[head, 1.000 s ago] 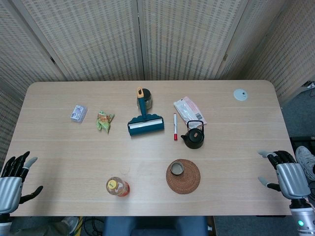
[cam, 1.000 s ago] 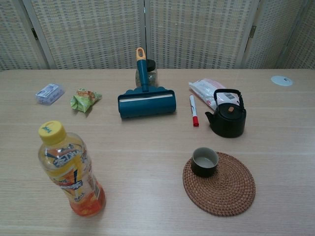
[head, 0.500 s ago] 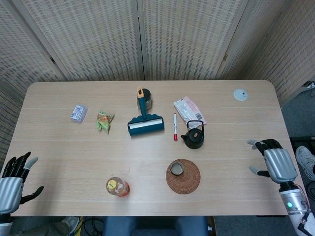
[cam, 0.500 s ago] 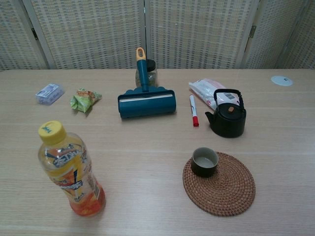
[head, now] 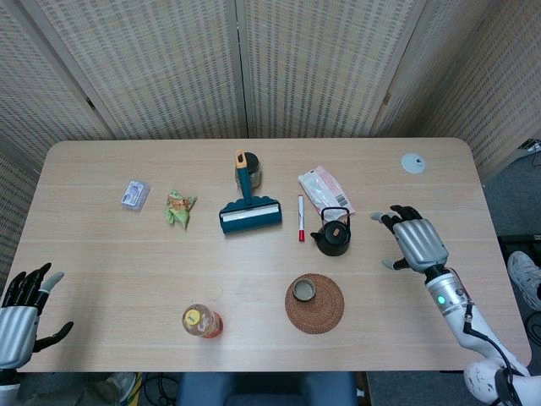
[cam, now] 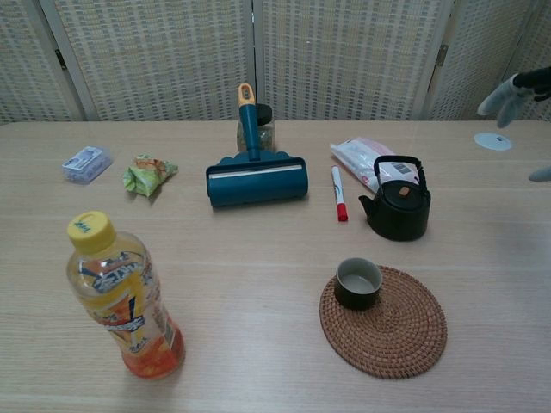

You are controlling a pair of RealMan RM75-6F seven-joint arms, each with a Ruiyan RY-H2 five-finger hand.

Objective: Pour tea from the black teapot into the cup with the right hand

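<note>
The right hand [head: 414, 241], released with fingers spread, hovers over bare surface [head: 456, 194]; the black teapot [head: 331, 233] sits to its left, apart.

Right robot hand [head: 414, 240] hovers with fingers spread (holding nothing); left robot hand [head: 19, 313] likewise spread.

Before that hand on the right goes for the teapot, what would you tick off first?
1. Right hand free to grasp: ok, fingers spread, holding nothing.
2. Black teapot upright, handle raised: ok.
3. Path from hand to teapot: ok, bare table between them.
4. Cup ready: ok, upright on the woven coaster, in front of the teapot.
5. Things close to the teapot: not ok, the pink packet lies against its far side and the red marker lies nearby.
6. Tea inside the teapot: cannot tell, lid on.
</note>
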